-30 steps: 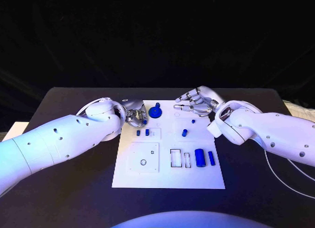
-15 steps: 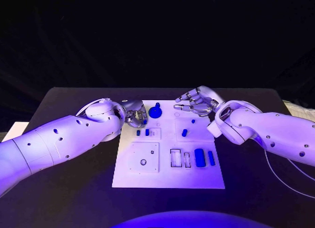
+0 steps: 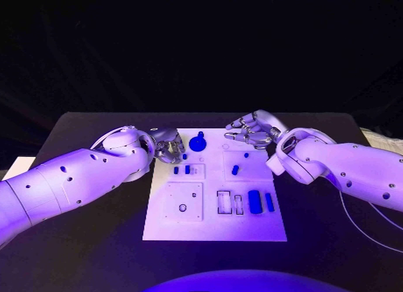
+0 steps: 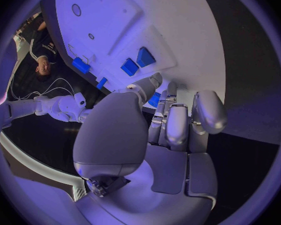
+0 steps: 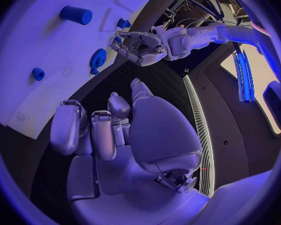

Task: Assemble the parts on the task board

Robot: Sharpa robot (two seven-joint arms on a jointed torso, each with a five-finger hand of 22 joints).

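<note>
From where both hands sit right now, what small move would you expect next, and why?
Probably the left hand opens its fingers a little and draws away from the small blue part at its fingertips, near the task board's far left edge. The left wrist view shows that piece right by the fingertips, but a firm hold cannot be confirmed. The right hand hovers over the far right corner, holding nothing.

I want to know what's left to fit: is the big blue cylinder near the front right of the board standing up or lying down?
Lying down: the big blue cylinder rests on its side on the task board, lengthwise, beside a thinner blue bar.
</note>
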